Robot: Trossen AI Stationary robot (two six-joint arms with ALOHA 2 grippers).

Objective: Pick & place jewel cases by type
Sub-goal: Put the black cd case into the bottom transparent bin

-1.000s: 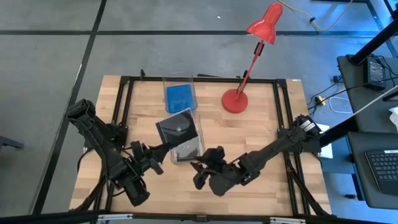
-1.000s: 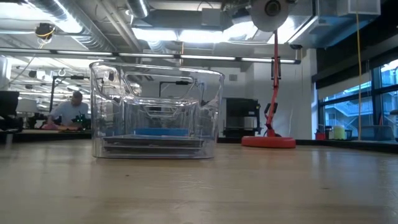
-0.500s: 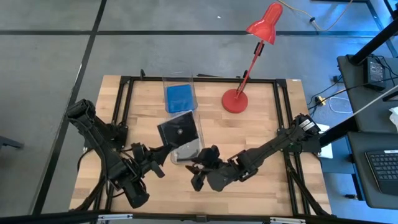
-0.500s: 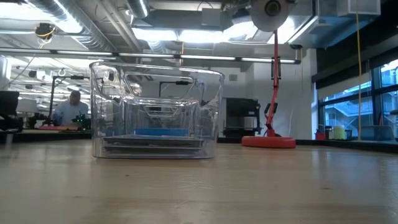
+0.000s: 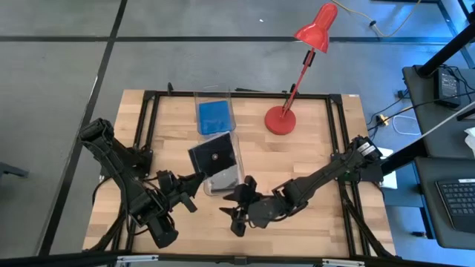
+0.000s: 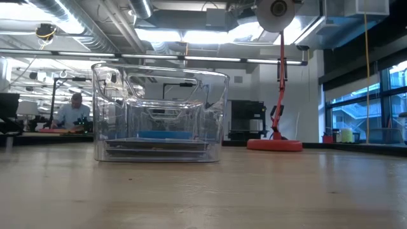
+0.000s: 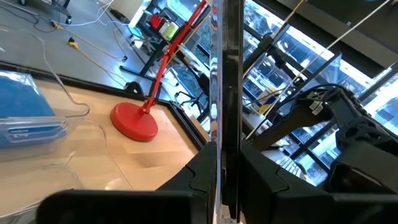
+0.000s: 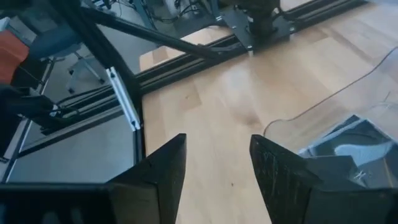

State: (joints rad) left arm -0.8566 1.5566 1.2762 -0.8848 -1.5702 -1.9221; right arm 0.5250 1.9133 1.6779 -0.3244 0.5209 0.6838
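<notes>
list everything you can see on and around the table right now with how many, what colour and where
clear bins: two, transparent, end to end at table centre and far side
blue jewel case: one, blue, in the far bin
grey jewel cases: a stack, exact count unclear, dark with disc showing, in the near bin
held jewel case: one, dark, in the left tool
desk lamp: one, red, far right of the bins
table: one, light wood
person: one, background room
left tool: shut on the held case, beside the near bin
right tool: open, empty, near the near bin
</notes>
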